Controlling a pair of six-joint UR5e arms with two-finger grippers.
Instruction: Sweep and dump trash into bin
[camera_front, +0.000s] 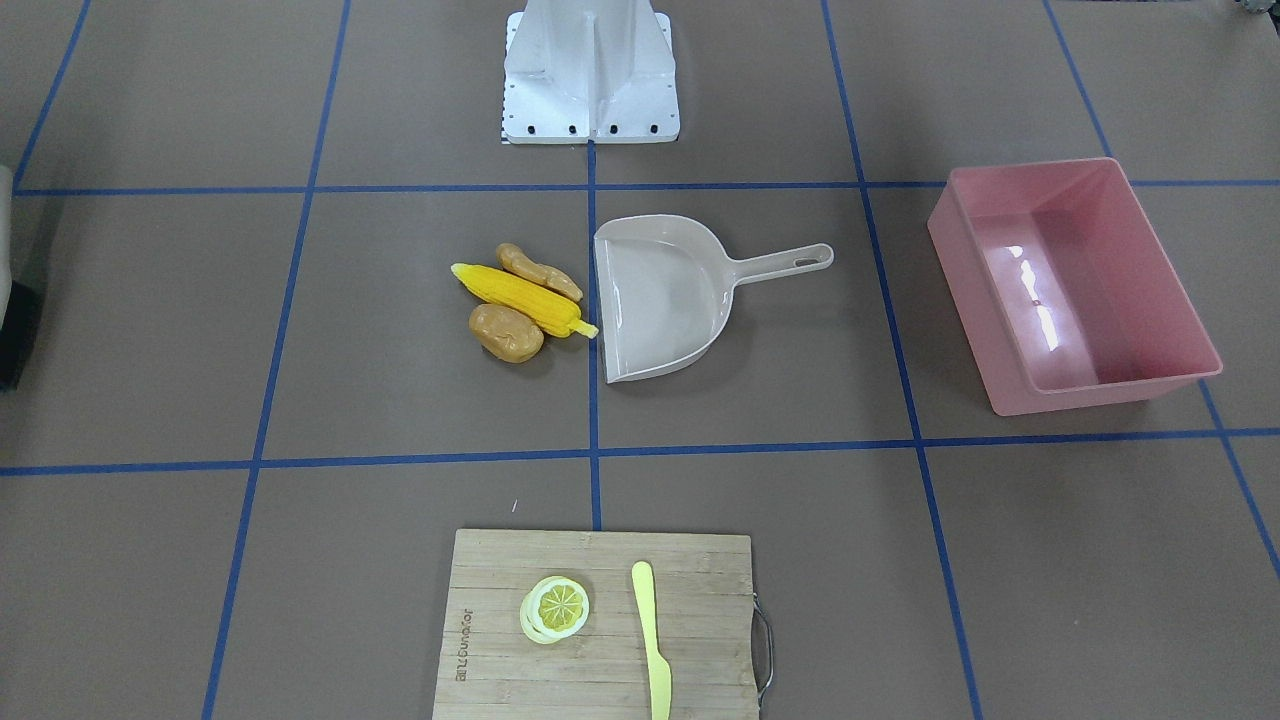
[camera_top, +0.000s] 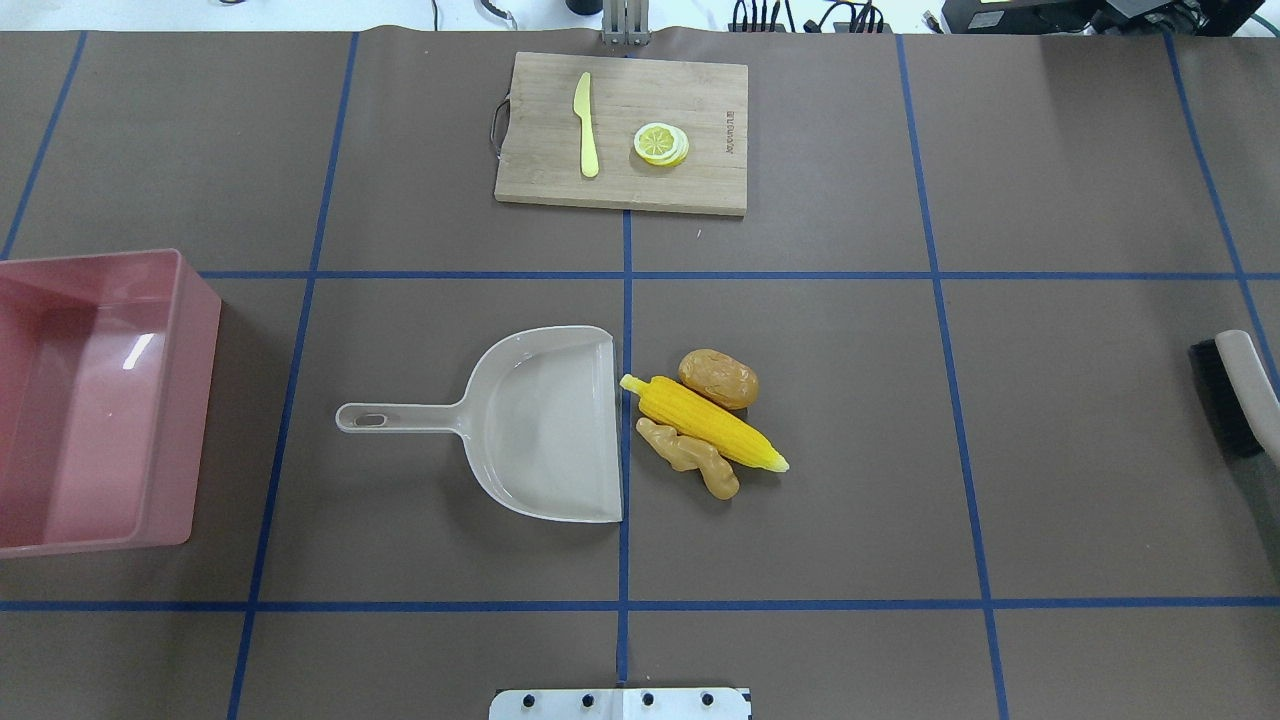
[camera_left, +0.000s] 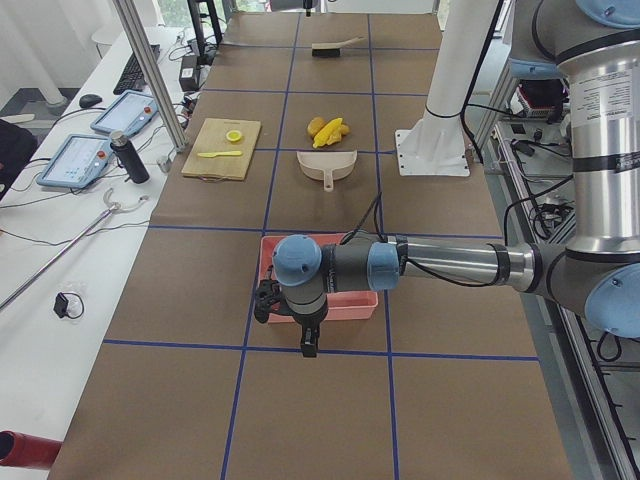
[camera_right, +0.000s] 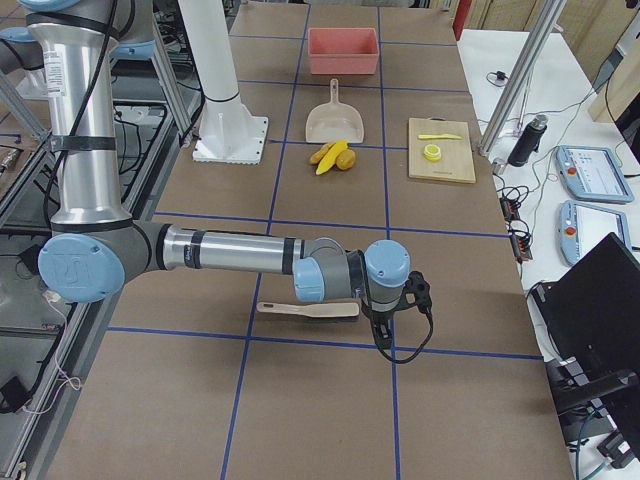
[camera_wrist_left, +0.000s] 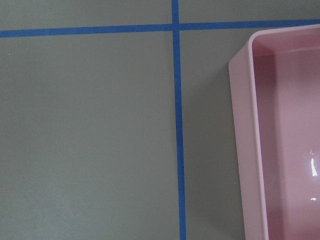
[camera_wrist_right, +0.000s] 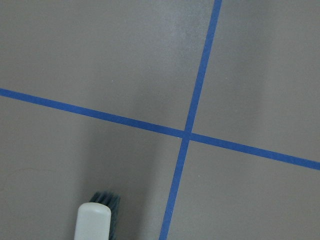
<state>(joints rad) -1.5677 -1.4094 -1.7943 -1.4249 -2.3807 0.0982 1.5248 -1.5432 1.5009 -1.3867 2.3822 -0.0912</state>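
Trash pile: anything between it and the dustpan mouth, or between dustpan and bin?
Nothing visible. The corn cob, potato and ginger root lie right at the dustpan's open edge. Only bare table separates its handle from the bin.

Brown table mat (camera_wrist_right: 100, 50) w/ two blue tape lines meeting in a tape cross (camera_wrist_right: 187, 134). Below-left of the cross, at the bottom edge: pale brush (camera_wrist_right: 93, 220) end, dark bristles (camera_wrist_right: 107, 198) sticking out past it.
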